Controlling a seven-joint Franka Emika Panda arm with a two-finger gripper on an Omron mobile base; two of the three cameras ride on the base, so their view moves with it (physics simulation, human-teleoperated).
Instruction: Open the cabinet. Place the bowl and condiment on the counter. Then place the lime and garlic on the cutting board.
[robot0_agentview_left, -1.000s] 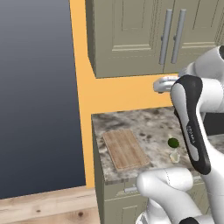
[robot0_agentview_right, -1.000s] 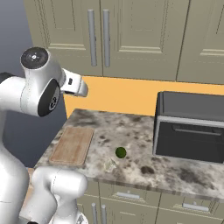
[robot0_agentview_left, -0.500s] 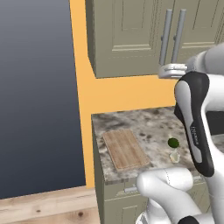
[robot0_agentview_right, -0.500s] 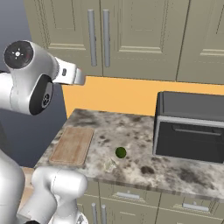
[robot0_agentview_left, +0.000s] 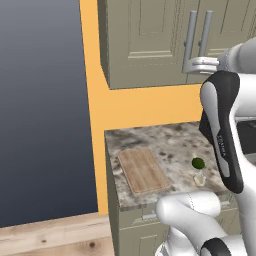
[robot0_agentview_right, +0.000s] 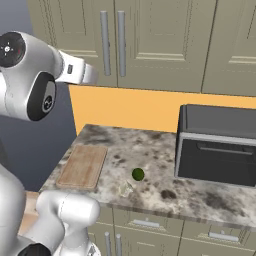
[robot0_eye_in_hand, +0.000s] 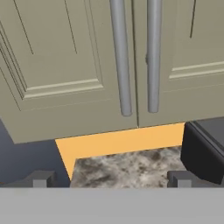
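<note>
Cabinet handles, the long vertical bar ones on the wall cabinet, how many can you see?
2, side by side where the closed cabinet doors meet: left handle, right handle. Other doors further right could carry more, unseen.

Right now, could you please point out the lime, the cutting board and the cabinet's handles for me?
lime (robot0_agentview_right: 138, 174): right base view, its top.
cutting board (robot0_agentview_left: 144, 170): left base view, centre of its face.
cabinet handles (robot0_eye_in_hand: 120, 65): hand view, left bar's middle.

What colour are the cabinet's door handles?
Grey; the cabinet's two vertical bar handles show best in the hand view.
</note>
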